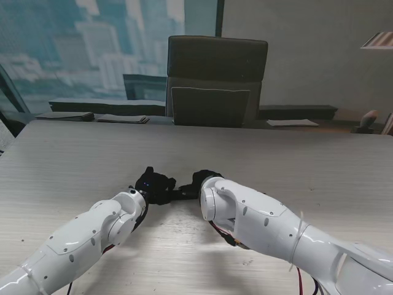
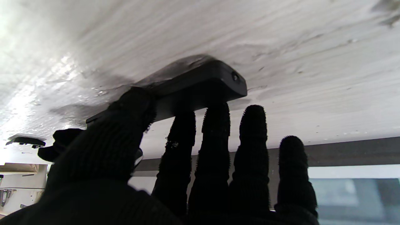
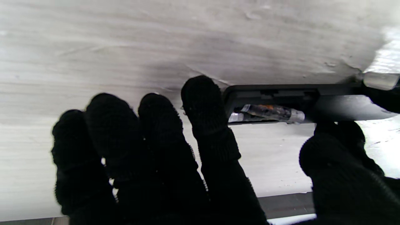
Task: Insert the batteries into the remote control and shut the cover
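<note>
Remote control on the pale wood table, dead centre and near me, pinned between two black-gloved hands. The left hand grips one end of it, thumb on one side and fingers pressed against the underside. The right hand works the other end: index fingertip touching the remote's end, thumb under the body, the other three fingers spread free, so whether it truly grips I cannot tell.

And there's the battery bay, cover off and wide open! A battery with a silvery, orange-marked wrap lies lengthwise in it; a second may sit alongside, but it's too dark to call. No cover in sight near the right hand; a small dark flat piece lies on the table off by itself in the left wrist view, possibly the lid.

To play this well, I'd say: left hand steadies the body flat, right hand presses the cell fully down before any cover goes on.
</note>
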Tool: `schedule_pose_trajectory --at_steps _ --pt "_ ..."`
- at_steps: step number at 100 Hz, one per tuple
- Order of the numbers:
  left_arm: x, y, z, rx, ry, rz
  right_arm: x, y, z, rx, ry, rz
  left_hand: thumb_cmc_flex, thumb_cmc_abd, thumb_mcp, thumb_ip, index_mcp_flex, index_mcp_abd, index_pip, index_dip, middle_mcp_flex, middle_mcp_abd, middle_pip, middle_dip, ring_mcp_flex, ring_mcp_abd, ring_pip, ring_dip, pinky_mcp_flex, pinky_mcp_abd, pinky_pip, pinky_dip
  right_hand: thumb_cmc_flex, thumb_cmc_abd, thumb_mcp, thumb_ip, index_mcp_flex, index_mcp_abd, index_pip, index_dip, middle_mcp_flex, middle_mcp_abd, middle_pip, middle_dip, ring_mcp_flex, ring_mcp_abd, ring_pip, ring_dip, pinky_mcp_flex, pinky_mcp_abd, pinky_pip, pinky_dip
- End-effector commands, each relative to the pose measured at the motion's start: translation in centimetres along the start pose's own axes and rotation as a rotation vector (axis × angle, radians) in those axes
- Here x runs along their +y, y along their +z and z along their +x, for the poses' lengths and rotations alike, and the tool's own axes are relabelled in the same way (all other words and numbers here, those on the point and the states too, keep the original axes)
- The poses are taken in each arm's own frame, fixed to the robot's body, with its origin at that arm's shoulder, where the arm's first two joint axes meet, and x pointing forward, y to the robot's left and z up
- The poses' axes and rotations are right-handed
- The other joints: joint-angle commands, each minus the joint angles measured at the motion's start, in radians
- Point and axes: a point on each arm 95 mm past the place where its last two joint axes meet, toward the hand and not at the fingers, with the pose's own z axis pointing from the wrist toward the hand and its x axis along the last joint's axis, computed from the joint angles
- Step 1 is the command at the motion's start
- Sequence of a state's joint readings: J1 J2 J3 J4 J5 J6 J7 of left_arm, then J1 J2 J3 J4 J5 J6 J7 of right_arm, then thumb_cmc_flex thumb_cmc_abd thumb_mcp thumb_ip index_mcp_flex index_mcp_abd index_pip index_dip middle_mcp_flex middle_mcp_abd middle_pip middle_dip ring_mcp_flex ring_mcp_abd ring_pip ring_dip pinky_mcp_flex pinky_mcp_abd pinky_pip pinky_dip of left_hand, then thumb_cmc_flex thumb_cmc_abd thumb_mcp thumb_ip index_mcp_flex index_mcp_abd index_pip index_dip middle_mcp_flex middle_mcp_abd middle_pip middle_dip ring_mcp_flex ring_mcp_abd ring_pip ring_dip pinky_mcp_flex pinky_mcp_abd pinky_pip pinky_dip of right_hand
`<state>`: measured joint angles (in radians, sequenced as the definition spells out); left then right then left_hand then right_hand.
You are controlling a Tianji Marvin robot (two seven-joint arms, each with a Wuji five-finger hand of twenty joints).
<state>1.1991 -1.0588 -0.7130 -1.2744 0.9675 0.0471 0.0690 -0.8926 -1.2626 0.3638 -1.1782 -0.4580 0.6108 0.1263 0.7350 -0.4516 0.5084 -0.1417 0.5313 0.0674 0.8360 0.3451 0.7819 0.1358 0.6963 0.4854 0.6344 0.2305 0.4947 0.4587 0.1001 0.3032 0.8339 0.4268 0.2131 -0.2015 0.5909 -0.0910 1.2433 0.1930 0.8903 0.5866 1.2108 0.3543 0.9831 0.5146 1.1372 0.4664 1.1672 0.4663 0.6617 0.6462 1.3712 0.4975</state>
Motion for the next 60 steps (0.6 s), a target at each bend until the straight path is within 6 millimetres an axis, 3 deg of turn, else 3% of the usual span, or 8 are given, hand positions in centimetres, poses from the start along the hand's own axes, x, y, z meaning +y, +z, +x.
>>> schedule_pose_trajectory --at_steps 1,60 --pt "2.25 -0.51 0.76 0.010 -0.008 -0.074 -0.55 0.07 0.47 0.004 0.011 0.021 0.051 0.065 0.037 0.046 0.087 -0.122 0.078 0.031 0.043 -0.099 -0.056 -0.047 0.012 0.019 0.014 0.008 -0.002 0.008 0.025 0.015 -0.024 0.029 -0.024 0.014 0.031 0.025 -0.014 -0.009 0.025 0.078 -0.005 0.004 0.031 0.045 0.000 -0.017 0.008 0.052 0.040 0.021" --pt "2.32 -0.54 0.69 0.007 -0.013 -0.076 -1.15 0.60 0.87 -0.030 0.020 0.047 0.053 0.066 0.033 0.047 0.086 -0.122 0.077 0.031 0.043 -0.100 -0.054 -0.051 0.011 0.019 0.014 0.008 -0.003 0.008 0.025 0.015 -0.010 -0.020 0.022 0.018 0.037 0.022 -0.006 -0.011 0.036 0.071 -0.003 0.007 0.052 0.039 0.003 -0.027 0.038 0.052 0.039 0.020"
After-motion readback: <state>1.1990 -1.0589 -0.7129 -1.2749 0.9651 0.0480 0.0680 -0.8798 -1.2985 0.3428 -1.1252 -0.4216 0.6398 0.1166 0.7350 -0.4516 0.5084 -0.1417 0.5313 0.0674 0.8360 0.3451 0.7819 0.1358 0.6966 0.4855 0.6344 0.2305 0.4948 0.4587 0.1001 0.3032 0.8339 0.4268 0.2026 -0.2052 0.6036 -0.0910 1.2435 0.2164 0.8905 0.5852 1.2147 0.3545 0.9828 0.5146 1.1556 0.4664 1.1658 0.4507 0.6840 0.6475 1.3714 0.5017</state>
